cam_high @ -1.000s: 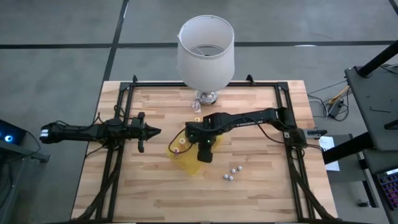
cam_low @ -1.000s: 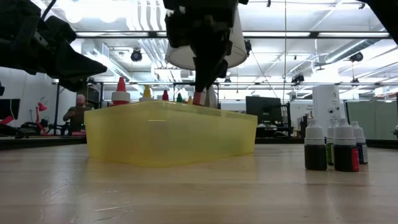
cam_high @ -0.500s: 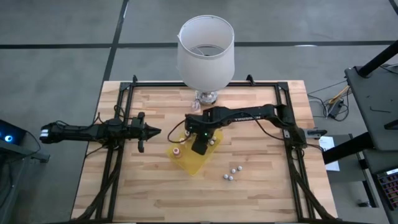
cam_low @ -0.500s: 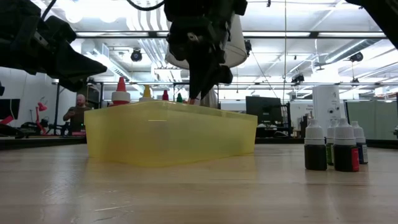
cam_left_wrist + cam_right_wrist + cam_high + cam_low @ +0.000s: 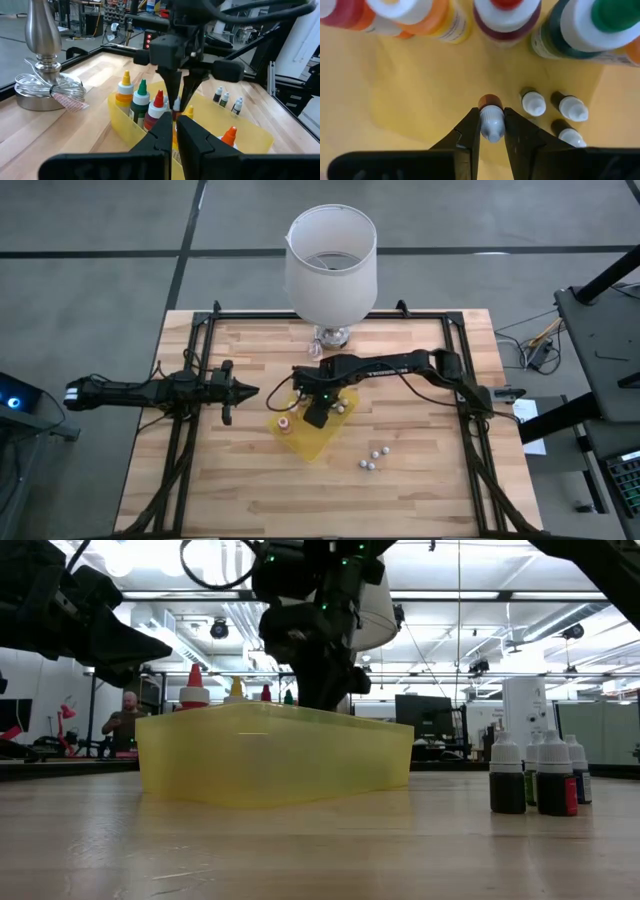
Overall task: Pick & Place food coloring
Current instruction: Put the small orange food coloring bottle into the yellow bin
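My right gripper (image 5: pixel 317 411) points down into the yellow tray (image 5: pixel 270 755), shut on a small food coloring bottle (image 5: pixel 491 122) with a white cap and a dark red body. Bigger bottles stand in the tray's far part: a yellow-capped (image 5: pixel 125 86), a green-capped (image 5: pixel 142 93) and a red-capped one (image 5: pixel 158 104). An orange-capped one (image 5: pixel 229 136) stands apart. Three small white-capped bottles (image 5: pixel 555 115) stand on the yellow floor beside the held one. My left gripper (image 5: pixel 250 390) waits shut above the table's left part. My right gripper pinches the small bottle's white cap (image 5: pixel 492 125) between its two fingers (image 5: pixel 470 131), coming from above and pointing steeply down. The bottle stays upright below the fingers, inside the tray. I cannot tell whether its base touches the tray floor.
A lamp with a white shade (image 5: pixel 331 262) and a metal base (image 5: pixel 42 75) stands at the table's far edge. Four small dark bottles (image 5: pixel 538 776) stand on the wood to the right of the tray, nearer the front (image 5: pixel 376 456).
My right gripper has gone toward the table's far edge and a little left, has sunk behind the tray wall with the small bottle, and has rolled about its own pointing line. It stays shut on the bottle.
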Controlling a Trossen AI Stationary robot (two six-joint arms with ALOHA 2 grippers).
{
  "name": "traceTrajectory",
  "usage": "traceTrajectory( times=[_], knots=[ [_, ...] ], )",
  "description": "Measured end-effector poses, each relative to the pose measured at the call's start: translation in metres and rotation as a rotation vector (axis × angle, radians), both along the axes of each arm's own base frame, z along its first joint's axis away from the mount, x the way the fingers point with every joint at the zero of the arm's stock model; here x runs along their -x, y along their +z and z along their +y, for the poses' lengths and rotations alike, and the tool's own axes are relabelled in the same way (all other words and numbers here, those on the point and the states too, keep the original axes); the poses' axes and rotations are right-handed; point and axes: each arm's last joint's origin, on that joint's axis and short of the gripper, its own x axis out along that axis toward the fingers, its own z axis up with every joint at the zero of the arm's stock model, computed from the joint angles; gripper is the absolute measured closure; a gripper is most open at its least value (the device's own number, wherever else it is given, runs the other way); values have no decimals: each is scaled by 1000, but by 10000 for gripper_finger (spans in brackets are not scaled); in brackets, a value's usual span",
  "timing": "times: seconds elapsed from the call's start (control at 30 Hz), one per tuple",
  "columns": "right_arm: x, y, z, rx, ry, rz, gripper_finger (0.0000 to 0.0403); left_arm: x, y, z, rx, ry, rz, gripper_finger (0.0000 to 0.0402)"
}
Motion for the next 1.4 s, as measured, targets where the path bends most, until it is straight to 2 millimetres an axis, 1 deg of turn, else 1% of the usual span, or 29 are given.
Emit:
traceTrajectory(
  times=[0.2,0.4,0.6,0.77,0.9,1.03,1.4],
  knots=[
    [-5,-16,-1,3,2,18,342,0,0,0,0,0,0,401],
    [-5,-15,-8,36,-10,13,342,0,0,0,0,0,0,401],
    [-6,-15,-9,66,35,3,342,0,0,0,0,0,0,401],
    [-7,-16,-10,67,41,-11,342,0,0,0,0,0,0,401],
    [-7,-16,-9,77,106,-14,342,0,0,0,0,0,0,401],
    [-6,-19,-9,77,121,-6,342,0,0,0,0,0,0,401],
    [-5,-22,-4,104,285,-19,342,0,0,0,0,0,0,401]
  ],
)
